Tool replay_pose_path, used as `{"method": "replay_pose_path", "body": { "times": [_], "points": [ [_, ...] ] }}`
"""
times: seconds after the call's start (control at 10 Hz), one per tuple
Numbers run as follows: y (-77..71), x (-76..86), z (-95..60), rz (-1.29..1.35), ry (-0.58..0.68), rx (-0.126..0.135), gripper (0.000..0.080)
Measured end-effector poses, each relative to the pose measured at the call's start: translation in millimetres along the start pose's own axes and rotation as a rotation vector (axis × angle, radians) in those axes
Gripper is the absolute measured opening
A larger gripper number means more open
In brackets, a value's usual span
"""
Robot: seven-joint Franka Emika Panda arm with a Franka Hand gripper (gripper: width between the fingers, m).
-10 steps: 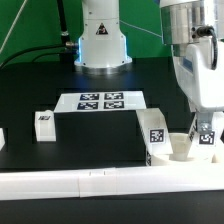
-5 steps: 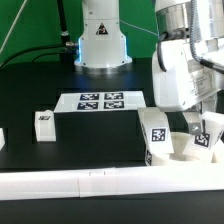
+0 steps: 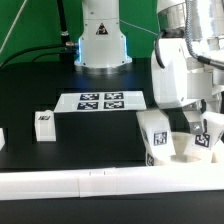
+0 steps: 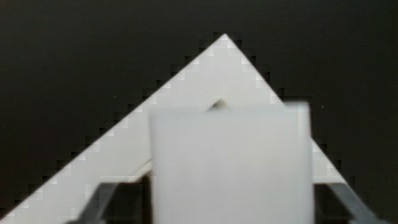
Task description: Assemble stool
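The gripper [image 3: 205, 128] hangs at the exterior view's right, low over the stool parts, with the arm's bulky white wrist [image 3: 180, 75] leaning above it. It is clamped on a held leg [image 3: 205, 141], a small white block with a black-and-white tag facing the camera. In the wrist view that block [image 4: 228, 165] fills the space between the dark fingers [image 4: 103, 205], which press against its two sides. Behind it lies a white triangular surface [image 4: 222, 80] on black; which part that is, I cannot tell. The held leg stands upright on the seat [image 3: 178, 152], the thick white piece lying on the black counter [image 3: 90, 140] at the exterior view's right, just behind the long white rail [image 3: 90, 183] that runs along the front. Whether the leg is fully seated in its recess is hidden by the gripper. A second leg [image 3: 155, 133] stands on the seat just beside it, toward the exterior view's left, tagged and slightly tilted. A third leg [image 3: 43, 122] lies loose on the counter, well apart at the exterior view's left. The marker board [image 3: 100, 100] lies flat between that leg and the seat, farther back, in front of the arm's base [image 3: 100, 40].
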State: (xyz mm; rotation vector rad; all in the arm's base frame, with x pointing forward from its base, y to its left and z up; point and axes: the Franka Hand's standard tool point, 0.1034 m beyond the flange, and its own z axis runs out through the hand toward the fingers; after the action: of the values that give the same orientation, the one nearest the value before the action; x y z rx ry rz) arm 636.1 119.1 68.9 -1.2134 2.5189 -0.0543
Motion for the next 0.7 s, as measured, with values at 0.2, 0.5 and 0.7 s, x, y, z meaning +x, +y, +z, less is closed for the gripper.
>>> {"method": "replay_pose_path", "body": {
  "times": [0.2, 0.5, 0.7],
  "points": [
    [-0.6, -1.4, -3.7, -0.167, -0.003, -0.019, 0.0631],
    [-0.9, -14.9, -25.7, -0.622, -0.039, -0.07, 0.0648],
    [-0.7, -15.5, -26.7, -0.792, -0.033, -0.07, 0.0649]
  ]
}}
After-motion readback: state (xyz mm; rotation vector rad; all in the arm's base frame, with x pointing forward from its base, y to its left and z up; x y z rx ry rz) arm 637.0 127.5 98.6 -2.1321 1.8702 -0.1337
